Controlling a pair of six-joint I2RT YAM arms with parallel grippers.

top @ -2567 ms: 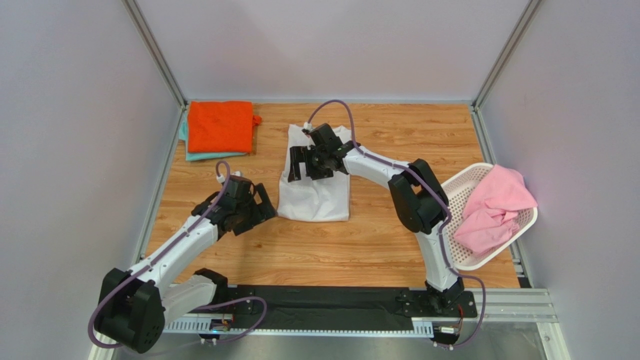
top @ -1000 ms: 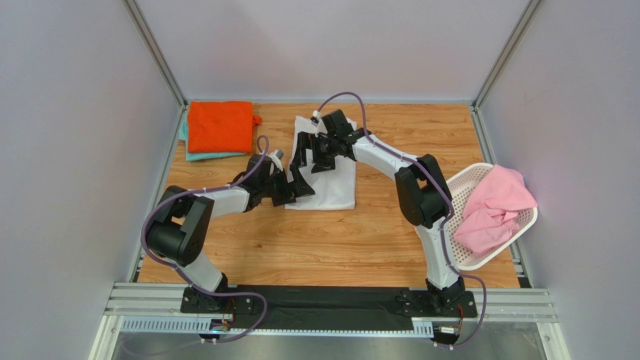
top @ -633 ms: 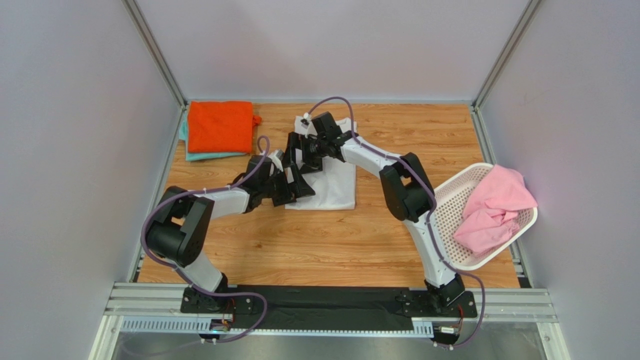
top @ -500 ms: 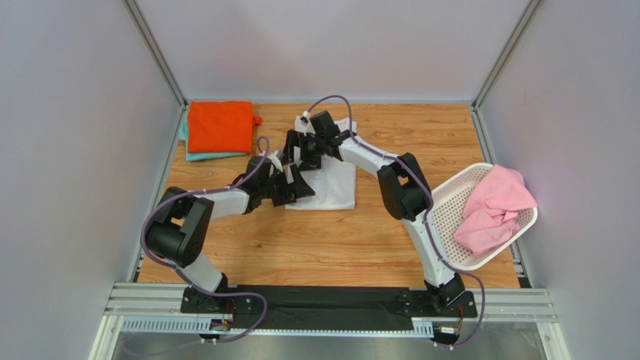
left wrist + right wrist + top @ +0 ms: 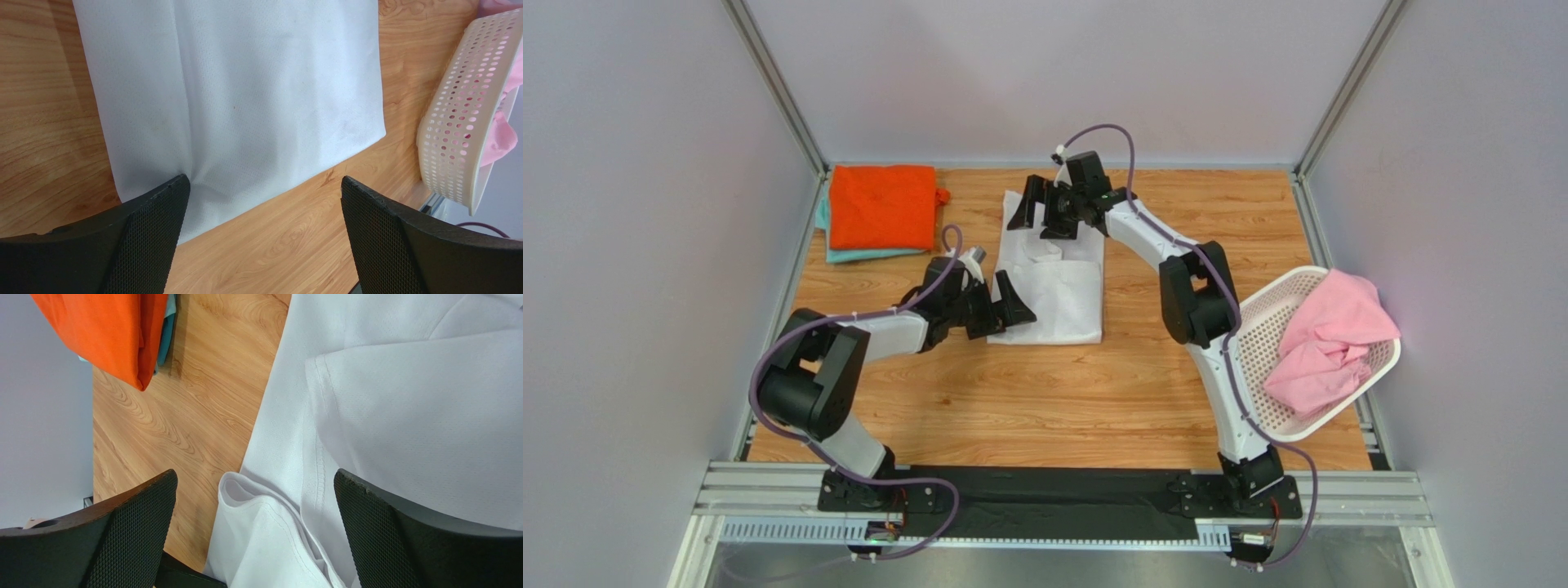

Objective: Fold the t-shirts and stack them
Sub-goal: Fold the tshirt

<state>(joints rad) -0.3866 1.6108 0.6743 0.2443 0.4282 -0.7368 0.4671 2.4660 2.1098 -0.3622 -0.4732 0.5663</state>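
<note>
We look down on a wooden bench with two robot arms reaching in from its near edge. A white t-shirt, partly folded into a tall rectangle, lies flat at the middle of the bench. The left arm stretches low to the shirt's near left corner. The left jaws stand wide apart there with nothing between them, and in the left wrist view one fingertip sits right at the shirt's edge, where the cloth puckers a little. The right arm reaches over the shirt's far end. The right jaws are also wide apart and hold nothing, hovering above rumpled white folds. At the far left corner an orange t-shirt lies folded on top of a teal t-shirt, with only the teal edges showing. At the right edge, a pink t-shirt is heaped in a white perforated basket.
</note>
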